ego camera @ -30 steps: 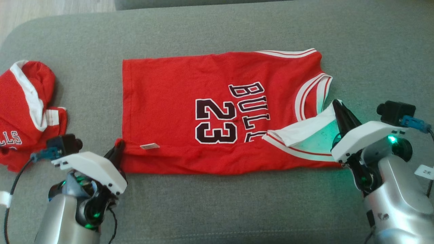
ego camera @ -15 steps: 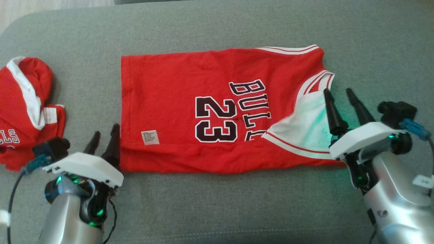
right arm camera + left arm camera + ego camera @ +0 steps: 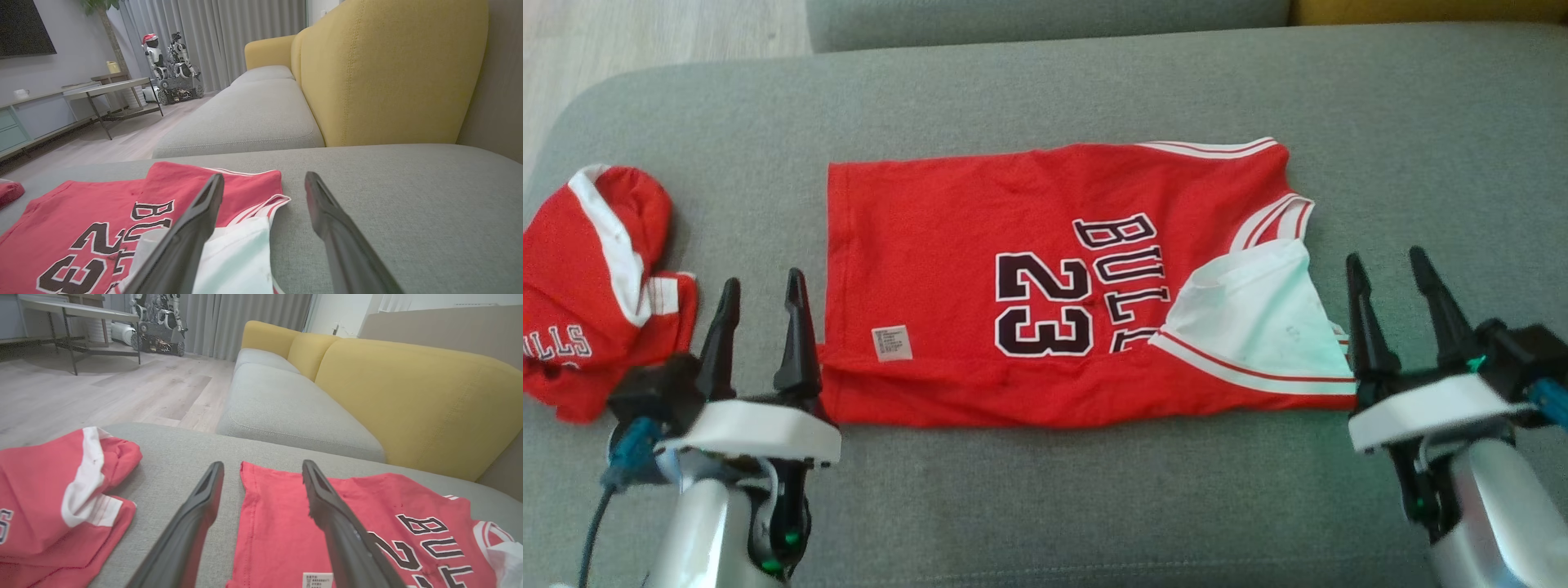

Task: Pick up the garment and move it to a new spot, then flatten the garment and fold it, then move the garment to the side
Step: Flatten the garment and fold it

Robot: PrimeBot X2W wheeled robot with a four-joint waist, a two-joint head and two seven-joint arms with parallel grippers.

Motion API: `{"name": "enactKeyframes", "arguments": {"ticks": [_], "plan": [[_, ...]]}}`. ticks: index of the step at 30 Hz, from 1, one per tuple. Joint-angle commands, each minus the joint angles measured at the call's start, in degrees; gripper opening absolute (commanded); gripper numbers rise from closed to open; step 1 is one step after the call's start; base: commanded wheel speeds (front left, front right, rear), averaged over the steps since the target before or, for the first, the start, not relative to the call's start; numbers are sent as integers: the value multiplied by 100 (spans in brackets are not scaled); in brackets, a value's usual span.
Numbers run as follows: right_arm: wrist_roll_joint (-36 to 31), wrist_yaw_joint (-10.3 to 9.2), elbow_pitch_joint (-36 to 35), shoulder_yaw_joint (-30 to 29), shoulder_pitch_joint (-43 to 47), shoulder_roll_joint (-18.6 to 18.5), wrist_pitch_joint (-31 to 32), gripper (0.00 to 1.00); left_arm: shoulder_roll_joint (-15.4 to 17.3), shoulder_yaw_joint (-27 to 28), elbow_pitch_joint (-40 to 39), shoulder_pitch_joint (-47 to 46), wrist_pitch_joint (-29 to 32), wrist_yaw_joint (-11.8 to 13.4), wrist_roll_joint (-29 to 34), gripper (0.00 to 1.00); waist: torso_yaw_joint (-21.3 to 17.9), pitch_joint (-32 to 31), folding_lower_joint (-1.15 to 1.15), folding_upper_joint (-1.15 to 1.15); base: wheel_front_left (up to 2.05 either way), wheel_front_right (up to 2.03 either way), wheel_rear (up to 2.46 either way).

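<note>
The garment [image 3: 947,245], a red basketball jersey printed "BULLS 23", lies flat on the grey couch seat [image 3: 1045,90], its near edge folded up over the front with a white inside panel showing at the right. In the left wrist view the garment [image 3: 278,522] lies under the fingers; in the right wrist view the garment [image 3: 94,212] lies left of them. My left gripper [image 3: 760,287] stands open at the jersey's near left corner, holding nothing. My right gripper [image 3: 1387,266] stands open just right of the folded white part, also with nothing in it.
A second red garment [image 3: 592,278] with white trim lies crumpled at the couch's left end. Yellow back cushions [image 3: 408,392] rise behind the seat. Wooden floor [image 3: 81,388], a table and another robot stand beyond the couch.
Both grippers have opened and let go of the jersey's near corners, then risen a little. The folded edge has settled flat. The camera has shifted slightly.
</note>
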Motion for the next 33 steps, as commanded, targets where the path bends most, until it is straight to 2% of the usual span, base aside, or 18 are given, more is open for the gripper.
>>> {"name": "enactKeyframes", "arguments": {"ticks": [1,7,13,25,33], "plan": [[-121,-5,-386,12,78,21,85,100,121,162,-292,12,-60,82,174,100,-39,-51,0,0,0,0,0],[-420,-5,-1253,-217,739,270,464,100,148,107,-628,522,-73,331,566,100,-118,-197,0,0,0,0,0],[-556,-5,-1769,-392,1203,422,754,100,104,32,-732,949,-72,415,645,100,-145,-323,0,0,0,0,0],[-587,-5,-2090,-418,1361,525,925,100,193,-5,-497,952,-30,379,591,100,-153,-335,0,0,0,0,0],[-534,-5,-1972,-400,1227,509,996,100,180,-85,-418,837,100,296,464,100,-150,-203,0,0,0,0,0]]}}
